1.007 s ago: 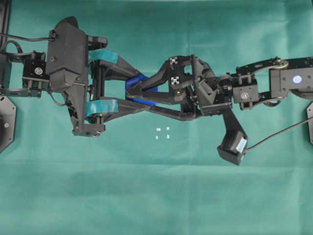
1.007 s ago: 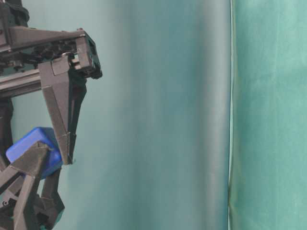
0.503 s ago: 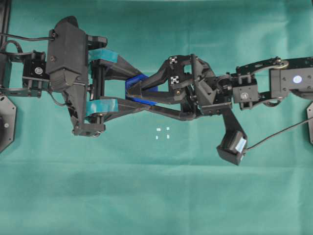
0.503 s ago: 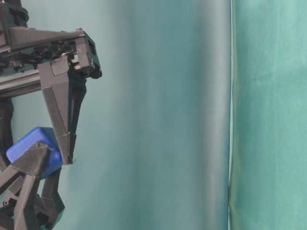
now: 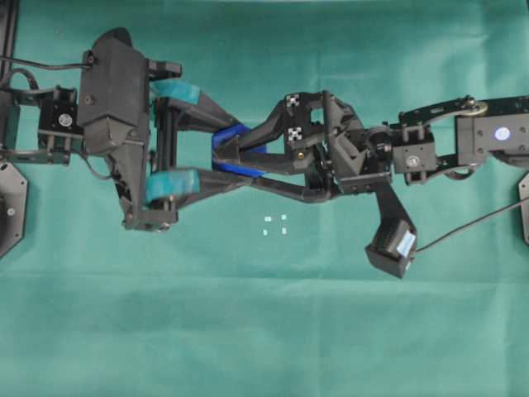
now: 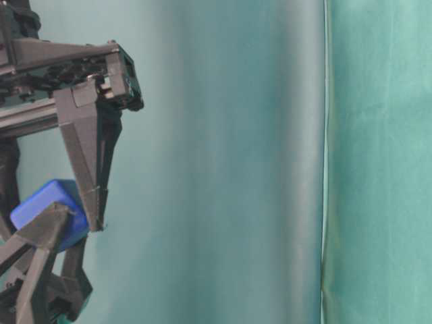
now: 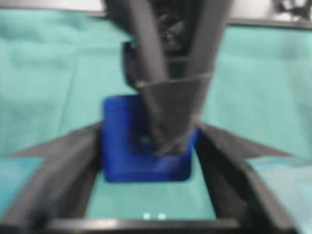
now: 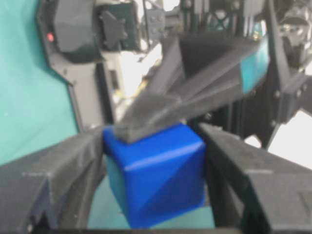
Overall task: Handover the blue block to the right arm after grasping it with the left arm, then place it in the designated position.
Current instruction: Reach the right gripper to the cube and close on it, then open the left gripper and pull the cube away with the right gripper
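Handover in mid-air: right gripper (image 8: pixel 156 146) clamps blue block (image 8: pixel 156 170); left gripper (image 5: pixel 227 155) w/ fingers still on block, just starting to let go. Risk: thin grip, block slips en route to white marks (image 5: pixel 274 225)

No legible text, brand, number or label is found in any view. Two small black-and-white patterned squares (image 5: pixel 293 118) are noted on the right arm (image 5: pixel 430 145); no characters can be read from them. Four tiny white marks (image 5: pixel 274 225) are seen on the cloth, unlettered.
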`<state>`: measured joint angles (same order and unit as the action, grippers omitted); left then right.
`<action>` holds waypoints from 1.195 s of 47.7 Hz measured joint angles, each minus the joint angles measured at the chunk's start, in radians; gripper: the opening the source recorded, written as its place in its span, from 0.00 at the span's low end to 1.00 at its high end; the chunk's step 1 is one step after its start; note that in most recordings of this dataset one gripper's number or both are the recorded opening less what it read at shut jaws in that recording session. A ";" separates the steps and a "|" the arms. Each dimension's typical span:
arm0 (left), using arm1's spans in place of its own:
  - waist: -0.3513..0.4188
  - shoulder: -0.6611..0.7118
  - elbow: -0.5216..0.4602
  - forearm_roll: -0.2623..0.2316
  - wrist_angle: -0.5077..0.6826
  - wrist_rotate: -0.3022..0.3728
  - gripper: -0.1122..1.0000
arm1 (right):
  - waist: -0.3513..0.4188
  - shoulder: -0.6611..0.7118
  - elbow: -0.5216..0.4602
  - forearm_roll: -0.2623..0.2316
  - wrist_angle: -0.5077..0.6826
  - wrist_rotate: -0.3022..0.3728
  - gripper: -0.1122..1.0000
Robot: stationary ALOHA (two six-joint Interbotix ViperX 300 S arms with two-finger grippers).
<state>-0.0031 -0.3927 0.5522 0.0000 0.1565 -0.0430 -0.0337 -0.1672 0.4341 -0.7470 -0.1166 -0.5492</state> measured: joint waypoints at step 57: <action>-0.006 -0.064 0.057 0.000 0.002 -0.002 1.00 | 0.000 -0.081 0.081 0.003 0.038 0.002 0.64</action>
<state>-0.0092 -0.4571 0.6090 0.0000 0.1580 -0.0445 -0.0337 -0.2485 0.5154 -0.7440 -0.0782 -0.5476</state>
